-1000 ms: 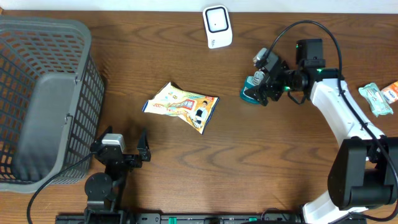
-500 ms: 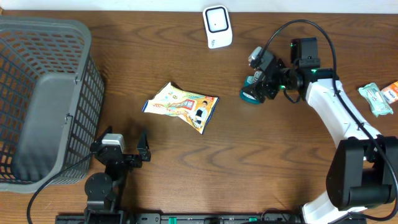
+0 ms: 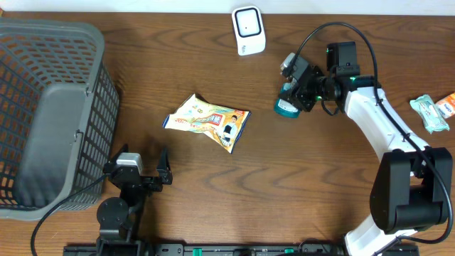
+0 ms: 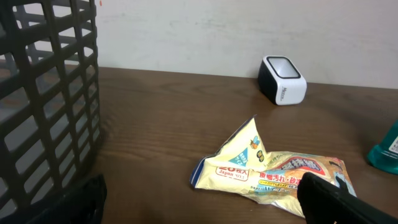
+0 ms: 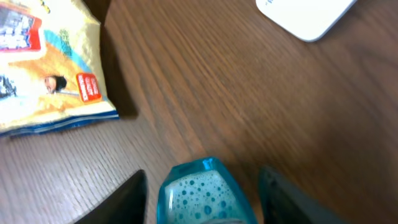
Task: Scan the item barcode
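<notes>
The item, a teal bottle-shaped pack [image 3: 285, 107] with a bubble print, stands on the table right of centre. My right gripper [image 3: 291, 98] reaches over it from the right. In the right wrist view the teal item [image 5: 202, 194] sits between the two dark fingers of my right gripper [image 5: 203, 182], with a narrow gap showing on each side. The white barcode scanner [image 3: 248, 30] stands at the far edge, up and left of the item, and shows as the scanner [image 5: 308, 15]. My left gripper [image 3: 136, 161] rests open near the front left, holding nothing.
A yellow snack bag [image 3: 208, 121] lies mid-table and shows as the snack bag [image 4: 273, 171]. A grey mesh basket [image 3: 50, 114] fills the left side. A pale green packet [image 3: 430, 112] and an orange one [image 3: 448, 104] lie at the right edge.
My right gripper has slid a little up and left over the teal item, and its jaws have narrowed around it. The left arm has not moved.
</notes>
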`<action>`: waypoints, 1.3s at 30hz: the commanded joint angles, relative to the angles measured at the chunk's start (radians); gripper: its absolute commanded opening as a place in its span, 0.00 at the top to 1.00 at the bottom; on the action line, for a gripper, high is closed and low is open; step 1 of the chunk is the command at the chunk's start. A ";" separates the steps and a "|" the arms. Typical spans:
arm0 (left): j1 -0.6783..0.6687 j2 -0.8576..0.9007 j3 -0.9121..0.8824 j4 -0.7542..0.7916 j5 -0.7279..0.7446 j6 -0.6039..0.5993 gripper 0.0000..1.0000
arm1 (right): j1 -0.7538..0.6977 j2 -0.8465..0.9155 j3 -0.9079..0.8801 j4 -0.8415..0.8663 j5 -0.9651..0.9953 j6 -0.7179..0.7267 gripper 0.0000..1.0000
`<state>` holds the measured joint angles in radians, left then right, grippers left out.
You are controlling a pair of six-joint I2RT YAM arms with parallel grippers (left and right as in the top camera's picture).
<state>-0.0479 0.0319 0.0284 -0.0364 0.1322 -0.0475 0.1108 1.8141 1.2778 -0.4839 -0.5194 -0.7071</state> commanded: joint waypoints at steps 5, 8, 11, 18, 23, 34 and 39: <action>-0.003 -0.001 -0.024 -0.019 0.010 0.014 0.02 | 0.009 0.040 -0.003 -0.034 0.043 0.003 0.85; -0.003 -0.001 -0.024 -0.019 0.010 0.014 0.02 | 0.009 0.039 -0.003 -0.034 0.041 0.039 0.90; -0.003 -0.001 -0.024 -0.019 0.010 0.014 0.02 | 0.009 0.023 0.004 -0.032 0.018 0.113 0.94; -0.003 -0.001 -0.024 -0.019 0.010 0.014 0.02 | 0.008 -0.092 0.016 -0.033 -0.028 0.287 0.94; -0.003 -0.001 -0.024 -0.019 0.010 0.014 0.02 | 0.008 -0.211 0.016 -0.060 -0.162 0.443 0.94; -0.003 -0.001 -0.024 -0.019 0.010 0.014 0.02 | 0.008 -0.304 0.016 -0.085 -0.743 0.800 0.98; -0.003 -0.001 -0.024 -0.019 0.010 0.014 0.02 | 0.008 -0.304 0.016 -0.085 -0.871 0.948 0.97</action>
<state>-0.0479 0.0319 0.0284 -0.0364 0.1322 -0.0471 0.1108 1.5204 1.2797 -0.5716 -1.1931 0.0864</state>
